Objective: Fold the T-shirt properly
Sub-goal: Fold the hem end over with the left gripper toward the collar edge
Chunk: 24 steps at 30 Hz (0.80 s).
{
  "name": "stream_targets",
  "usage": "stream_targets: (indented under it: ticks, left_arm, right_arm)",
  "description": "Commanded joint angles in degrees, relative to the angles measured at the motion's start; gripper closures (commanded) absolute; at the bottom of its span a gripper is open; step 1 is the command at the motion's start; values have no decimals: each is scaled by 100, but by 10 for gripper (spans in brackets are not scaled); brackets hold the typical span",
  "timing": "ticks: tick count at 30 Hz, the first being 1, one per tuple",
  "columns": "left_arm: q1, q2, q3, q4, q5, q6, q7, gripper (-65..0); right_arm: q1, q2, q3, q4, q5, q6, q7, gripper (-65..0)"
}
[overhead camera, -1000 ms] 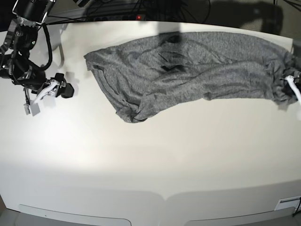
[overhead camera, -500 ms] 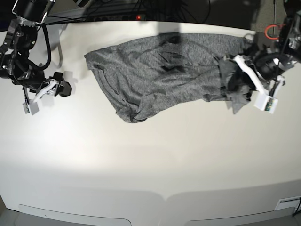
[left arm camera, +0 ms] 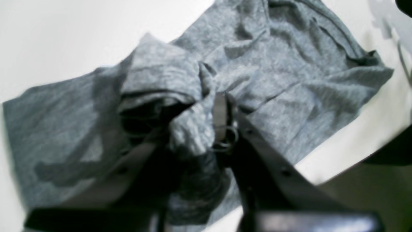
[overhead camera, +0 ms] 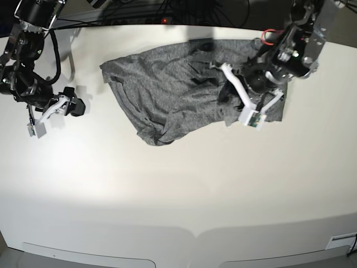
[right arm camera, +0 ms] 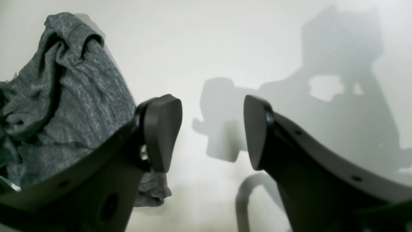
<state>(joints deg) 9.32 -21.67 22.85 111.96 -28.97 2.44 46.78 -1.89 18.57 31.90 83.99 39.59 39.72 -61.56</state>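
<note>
The heather-grey T-shirt lies crumpled across the far middle of the white table. Its right end is lifted and doubled back over the body. My left gripper hangs over that doubled part. In the left wrist view the left gripper is shut on a bunched wad of the T-shirt. My right gripper hovers left of the shirt, apart from it. Seen from the right wrist, the right gripper is open with nothing in it, and the T-shirt lies off to its left.
Dark cables run along the table's far edge. A red loop of cable hangs on the left arm. Bare white tabletop stretches in front of the shirt down to the near edge.
My left gripper has dragged the shirt's right end from the table's right edge leftward over the body. The right arm has barely moved.
</note>
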Motion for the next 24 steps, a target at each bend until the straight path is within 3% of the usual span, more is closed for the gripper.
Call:
stream_targets:
  ticks: [1, 4, 6, 11, 15, 20, 24]
  left_arm:
    - [-160, 24, 20, 39, -57, -31, -127, 0]
    - [-361, 87, 94, 13, -297, -140, -140, -233]
    - [-472, 85, 92, 31, -527, -470, -142, -312]
    - [-767, 81, 87, 52, -938, -1025, -146, -320]
    - [-1005, -116, 81, 90, -516, -1019, -146, -320]
    - [-949, -699, 83, 87, -345, -1064, -223, -320]
    - [-658, -782, 83, -247, -92, -1145, -951, -319]
  right_arm:
    - [90, 98, 33, 85, 109, 28, 57, -345]
    - [92, 98, 33, 85, 109, 28, 48, -345]
    - [92, 98, 33, 85, 109, 28, 48, -345]
    - [92, 98, 33, 85, 109, 28, 46, -345]
    - [92, 98, 33, 85, 109, 28, 46, -345]
    - [92, 98, 33, 85, 111, 28, 48, -345]
    - [92, 96, 33, 85, 114, 28, 46, -345]
